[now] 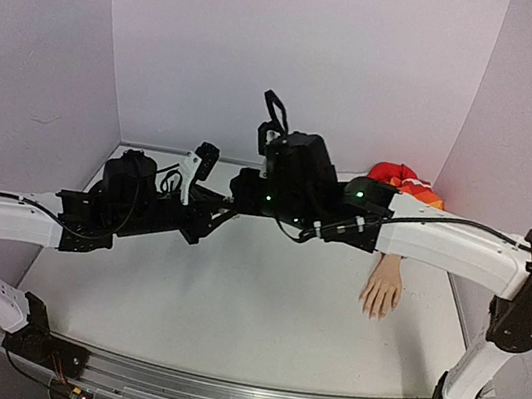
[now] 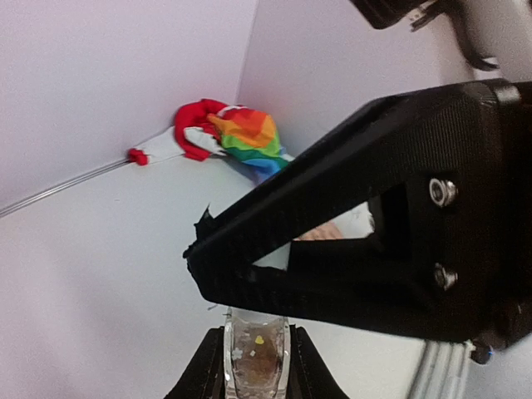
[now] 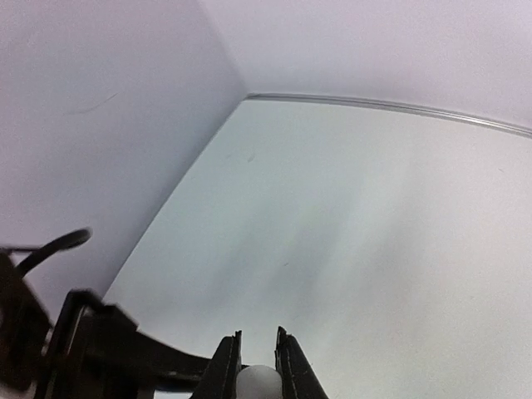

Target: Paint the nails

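At the middle of the worktop (image 1: 231, 295), the left pincer (image 2: 255, 337) is clamped on a small clear bottle (image 2: 256, 370). The right pincer (image 3: 258, 334) is closed on a white cap (image 3: 259, 382), judged to be the bottle's top. Whether a brush hangs beneath it cannot be seen.

Off to the right, well apart from both pincers, the fake hand (image 1: 383, 287) lies on the worktop with its fingers toward the near edge. Its rainbow sleeve (image 1: 408, 186) is bunched in the far corner. The nails (image 1: 376, 312) sit at the fingertips and are too small to make out.

Handling: the hand is probably light and soft, and liable to slide under a stroke. Touch the nails lightly from above. If steadying is needed, hold it at the wrist.
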You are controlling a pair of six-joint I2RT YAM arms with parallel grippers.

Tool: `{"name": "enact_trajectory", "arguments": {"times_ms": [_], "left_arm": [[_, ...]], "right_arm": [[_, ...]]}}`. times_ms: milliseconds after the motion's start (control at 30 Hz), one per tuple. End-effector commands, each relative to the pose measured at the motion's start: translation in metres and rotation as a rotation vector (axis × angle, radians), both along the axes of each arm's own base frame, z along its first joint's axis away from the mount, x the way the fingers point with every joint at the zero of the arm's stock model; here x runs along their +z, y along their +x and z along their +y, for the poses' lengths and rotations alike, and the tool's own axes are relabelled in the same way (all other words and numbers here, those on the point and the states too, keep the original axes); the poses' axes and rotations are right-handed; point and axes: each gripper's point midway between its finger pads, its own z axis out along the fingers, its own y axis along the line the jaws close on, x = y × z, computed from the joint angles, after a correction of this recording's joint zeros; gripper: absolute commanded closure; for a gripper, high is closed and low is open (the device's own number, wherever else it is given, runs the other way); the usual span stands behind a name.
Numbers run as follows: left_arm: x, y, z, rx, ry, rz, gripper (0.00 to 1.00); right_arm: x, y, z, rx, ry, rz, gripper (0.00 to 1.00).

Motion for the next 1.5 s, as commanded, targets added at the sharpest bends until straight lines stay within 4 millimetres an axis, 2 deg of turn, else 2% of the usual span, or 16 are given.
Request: {"name": "enact_trajectory", "arguments": {"times_ms": [0, 100, 233, 267, 367, 500, 567, 633, 733, 933, 1167, 1300, 1400, 1467], "left_arm": [[0.071, 0.050, 0.021, 0.258, -0.103, -0.180, 1.00], [0.057, 0.033, 0.009, 0.137, -0.082, -0.167, 1.00], [0.041, -0.010, -0.005, -0.110, -0.104, -0.140, 1.00], [0.037, -0.020, -0.006, -0.159, -0.107, -0.130, 1.00], [0.032, -0.048, -0.004, -0.290, -0.129, -0.091, 1.00], [0.037, -0.092, -0.002, -0.502, -0.159, -0.064, 1.00], [0.044, -0.118, -0.002, -0.649, -0.184, -0.049, 1.00], [0.052, -0.138, -0.001, -0.770, -0.209, -0.020, 1.00], [0.061, -0.157, 0.000, -0.904, -0.237, 0.017, 1.00], [0.070, -0.167, -0.003, -1.006, -0.249, 0.047, 1.00], [0.072, -0.167, -0.003, -1.010, -0.257, 0.045, 1.00], [0.076, -0.161, -0.002, -0.951, -0.270, 0.027, 1.00], [0.081, -0.145, -0.002, -0.829, -0.281, -0.007, 1.00], [0.084, -0.122, -0.001, -0.675, -0.287, -0.039, 1.00]], "right_arm": [[-0.026, -0.019, -0.013, -0.199, -0.096, 0.060, 1.00], [-0.002, -0.023, -0.014, -0.132, -0.094, 0.021, 0.92], [0.017, -0.037, -0.013, 0.040, -0.098, 0.005, 0.51], [0.023, -0.041, -0.016, 0.080, -0.092, 0.000, 0.45], [0.032, -0.056, -0.028, 0.206, -0.077, -0.017, 0.36], [0.035, -0.095, -0.035, 0.484, -0.001, -0.037, 0.26], [0.040, -0.116, -0.037, 0.616, 0.049, -0.052, 0.25], [0.044, -0.135, -0.036, 0.738, 0.089, -0.052, 0.28], [0.054, -0.157, -0.034, 0.878, 0.136, -0.066, 0.35], [0.071, -0.175, -0.020, 1.031, 0.192, -0.063, 0.56], [0.068, -0.180, -0.007, 1.091, 0.208, -0.029, 0.76], [0.064, -0.178, -0.005, 1.089, 0.206, -0.028, 0.89], [0.056, -0.171, -0.005, 1.032, 0.198, -0.033, 0.99], [0.045, -0.159, -0.001, 0.937, 0.183, -0.028, 1.00]]}}
